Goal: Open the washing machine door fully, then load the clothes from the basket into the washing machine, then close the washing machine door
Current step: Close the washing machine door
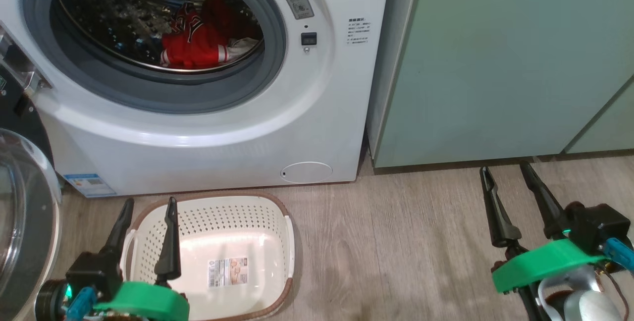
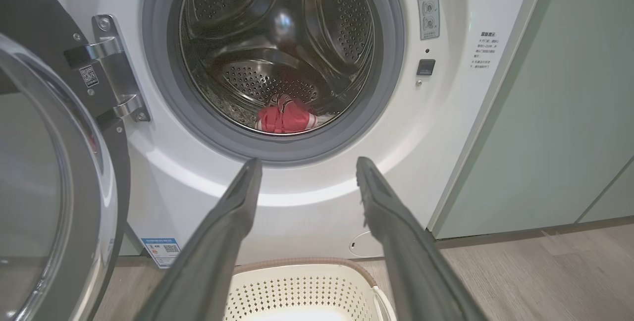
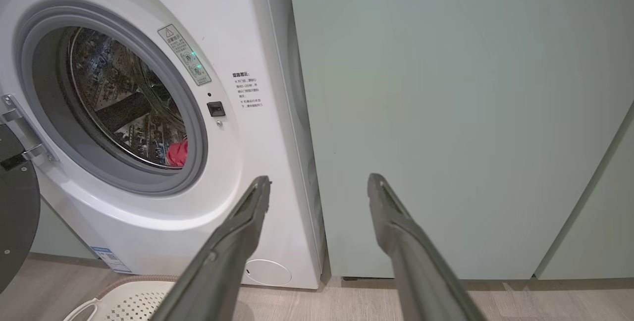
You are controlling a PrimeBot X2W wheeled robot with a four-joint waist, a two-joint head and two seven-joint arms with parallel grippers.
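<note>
At the far left the washing machine door (image 1: 25, 222) hangs wide open. The left gripper (image 1: 151, 200), fingers spread and holding nothing, hovers by the basket (image 1: 223, 217) on the floor. The clothes (image 1: 195, 46) lie inside the washing machine (image 1: 198, 133). The right gripper (image 1: 504, 167), fingers likewise apart and empty, is before the green cabinet (image 1: 495, 63).
</note>
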